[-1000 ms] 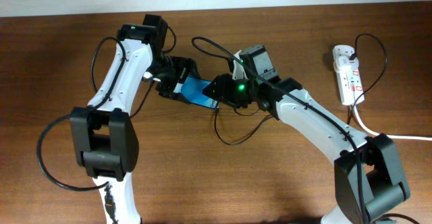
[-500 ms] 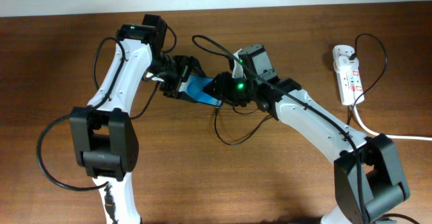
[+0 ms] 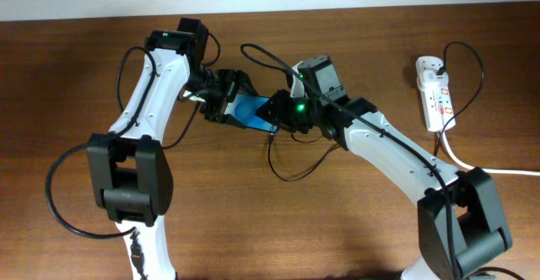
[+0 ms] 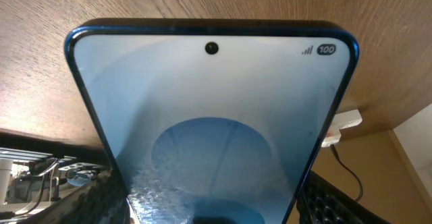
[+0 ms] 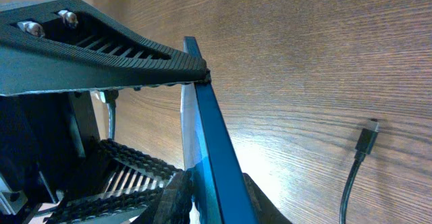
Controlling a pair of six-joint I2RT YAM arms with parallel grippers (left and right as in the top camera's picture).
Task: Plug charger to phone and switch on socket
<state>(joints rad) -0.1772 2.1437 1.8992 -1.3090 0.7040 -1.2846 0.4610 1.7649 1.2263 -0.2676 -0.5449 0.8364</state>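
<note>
From above, the phone (image 3: 251, 111) is in the middle of the brown tabletop (image 3: 337, 229), its blue screen showing between the two arms. The left gripper (image 3: 228, 101) is at one end of the phone and the right gripper (image 3: 272, 113) is at the opposite end. The socket (image 3: 434, 94) lies well apart from the phone, beyond the right arm, with a thick white cord leaving it. In the left wrist view the phone (image 4: 209, 129) fills the picture, its camera hole at the far end. The left jaws are clamped on its two long sides, and the ribbed pads (image 4: 94, 200) press the frame. The socket (image 4: 345, 121) shows small past the far corner of the phone. In the right wrist view the phone (image 5: 212, 143) stands on edge, seen almost from the side. The right jaws are nearly closed around it, and the upper fingertip (image 5: 192, 67) touches its frame, but I cannot tell if they squeeze it. The charger (image 5: 367, 138) lies on the tabletop (image 5: 304, 42) near the phone, its plug tip free and not touching the phone.
</note>
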